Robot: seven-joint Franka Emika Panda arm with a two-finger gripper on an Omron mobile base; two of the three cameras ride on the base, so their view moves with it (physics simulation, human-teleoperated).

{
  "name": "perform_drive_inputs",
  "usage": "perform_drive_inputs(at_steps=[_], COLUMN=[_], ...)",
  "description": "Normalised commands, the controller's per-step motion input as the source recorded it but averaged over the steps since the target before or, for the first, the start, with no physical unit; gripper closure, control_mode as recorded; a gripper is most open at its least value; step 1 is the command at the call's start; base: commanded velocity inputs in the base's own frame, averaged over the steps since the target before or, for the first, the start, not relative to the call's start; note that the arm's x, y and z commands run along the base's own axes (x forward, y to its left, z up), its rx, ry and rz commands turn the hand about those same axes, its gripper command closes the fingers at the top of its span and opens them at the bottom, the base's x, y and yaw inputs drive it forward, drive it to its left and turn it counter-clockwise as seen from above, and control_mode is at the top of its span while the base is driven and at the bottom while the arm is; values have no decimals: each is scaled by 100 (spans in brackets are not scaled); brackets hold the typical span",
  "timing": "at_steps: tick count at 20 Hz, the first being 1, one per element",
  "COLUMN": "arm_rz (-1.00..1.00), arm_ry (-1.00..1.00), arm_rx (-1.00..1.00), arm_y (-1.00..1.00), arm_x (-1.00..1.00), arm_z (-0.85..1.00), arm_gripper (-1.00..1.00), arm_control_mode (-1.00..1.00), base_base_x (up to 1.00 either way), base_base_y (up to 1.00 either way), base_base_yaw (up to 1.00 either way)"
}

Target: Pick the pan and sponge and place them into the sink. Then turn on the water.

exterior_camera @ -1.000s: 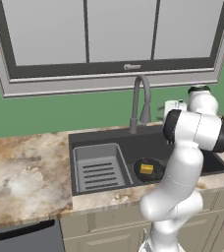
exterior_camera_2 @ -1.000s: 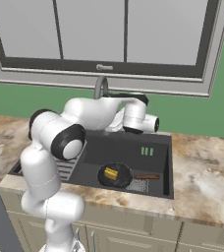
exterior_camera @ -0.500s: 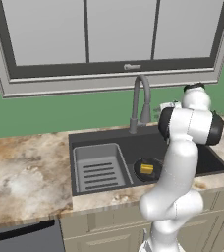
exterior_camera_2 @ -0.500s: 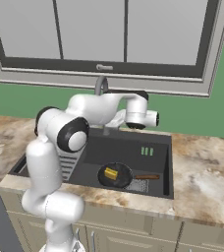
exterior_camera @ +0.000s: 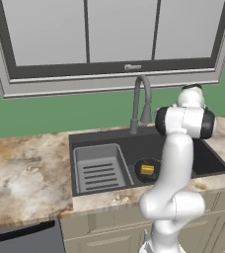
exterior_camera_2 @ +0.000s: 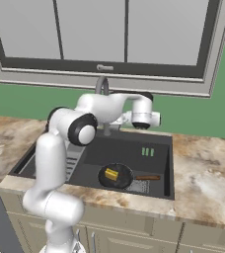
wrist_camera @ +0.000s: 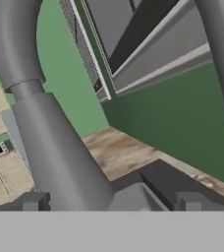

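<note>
The pincer [wrist_camera: 109,201] stands spread wide, holding nothing, close against the grey faucet [wrist_camera: 50,147] at the back of the sink [exterior_camera_2: 161,190]. The pan [exterior_camera_2: 117,176], with the sponge [exterior_camera_2: 111,174] lying in it, rests on the basin floor, well below and in front of the pincer.

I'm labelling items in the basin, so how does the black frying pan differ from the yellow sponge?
The small round black frying pan is dark, circular and shallow with a brownish handle; the yellow rectangular sponge is bright, blocky and much smaller. The pan rests on the floor of the dark charcoal sink, while the sponge lies inside the pan. Both are already in the sink.
</note>
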Motion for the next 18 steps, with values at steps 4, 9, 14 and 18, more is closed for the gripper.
perform_drive_inputs(at_steps=[4, 9, 14, 18], arm_rz=[5, 0, -2, -1], arm_ry=[8, -4, -10, -10], arm_rx=[3, -2, -3, -1], arm_y=[6, 12, 6, 0], arm_x=[23, 21, 20, 21], arm_z=[-15, -11, -8, -11], arm_gripper=[-100, -100, -100, -100], arm_control_mode=[-100, -100, -100, -100], base_base_x=[0, 0, 0, 0], base_base_y=[0, 0, 0, 0], base_base_yaw=[0, 0, 0, 0])
